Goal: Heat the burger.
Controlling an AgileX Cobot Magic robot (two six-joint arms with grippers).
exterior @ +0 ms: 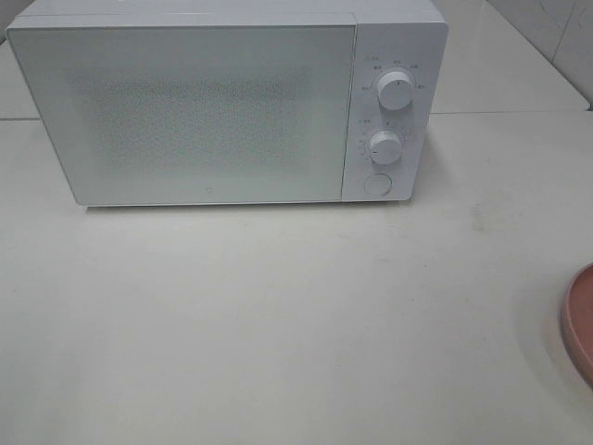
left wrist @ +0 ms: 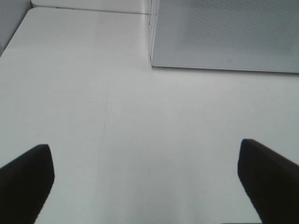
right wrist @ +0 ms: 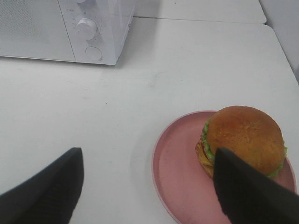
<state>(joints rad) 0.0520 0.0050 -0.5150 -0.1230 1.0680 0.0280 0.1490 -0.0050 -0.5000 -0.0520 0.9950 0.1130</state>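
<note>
While the microwave [exterior: 227, 102] fills the upper left and centre of the high view with its door shut, nothing has gone inside yet, so heating looks not yet begun. Burger [right wrist: 244, 141] sits in the lower right of the right wrist view on a pink plate [right wrist: 175, 163], toward the plate's far right side; plate likely there as a carrier. In the high view only a sliver of the plate shows at the right edge, burger out of frame. Right gripper [right wrist: 148, 186] has its fingers spread apart, holding nothing, one finger overlapping the burger's lower left in the picture, contact unclear. Left gripper [left wrist: 145, 179] is spread wide and empty over bare table [left wrist: 140, 116], microwave's lower front corner at upper centre, probably placed for the door
</note>
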